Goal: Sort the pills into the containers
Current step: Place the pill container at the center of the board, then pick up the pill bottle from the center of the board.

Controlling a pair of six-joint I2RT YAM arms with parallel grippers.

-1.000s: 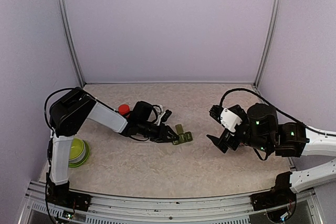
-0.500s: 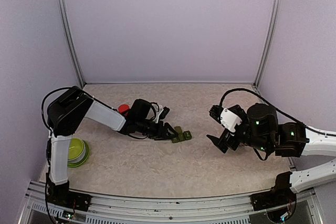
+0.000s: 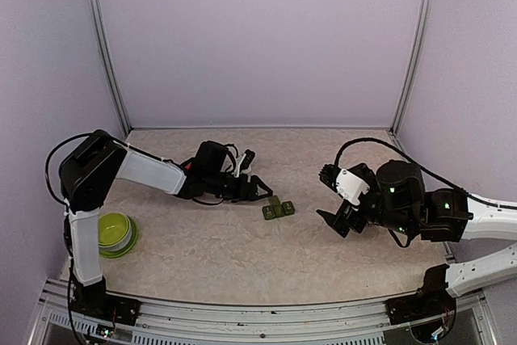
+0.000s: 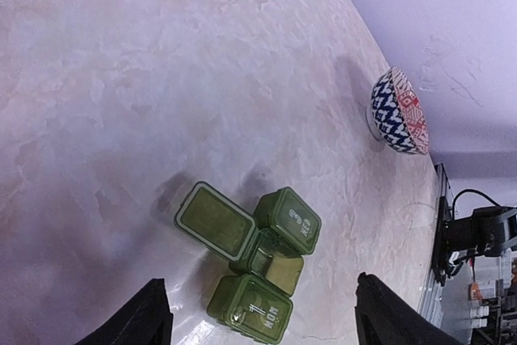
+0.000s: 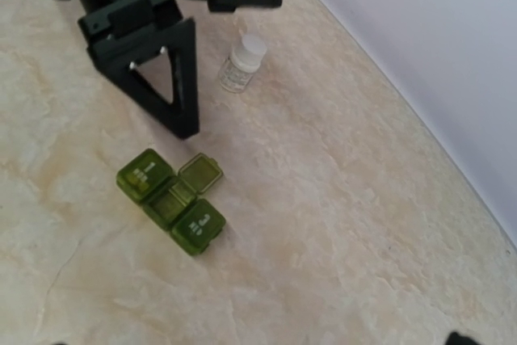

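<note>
The dark green strip of three containers [image 3: 278, 210] lies on the table between the arms. Its middle lid stands open and the two end lids are shut, as the left wrist view [image 4: 260, 258] and the right wrist view [image 5: 171, 199] show. My left gripper [image 3: 257, 191] is open and empty, just left of the strip and apart from it; its dark fingers [image 4: 153, 317] frame the strip. My right gripper [image 3: 328, 196] is open and empty, well to the right of the strip. No loose pills show.
A lime-green bowl [image 3: 115, 232] sits at the near left by the left arm's base. A small white-capped bottle [image 5: 241, 61] stands behind the left gripper. A blue, white and red patterned bowl [image 4: 397, 112] sits farther off in the left wrist view.
My left gripper has pulled back to the left, away from the strip, and let go of it. The strip's middle lid now lies open. The right arm has barely moved.
</note>
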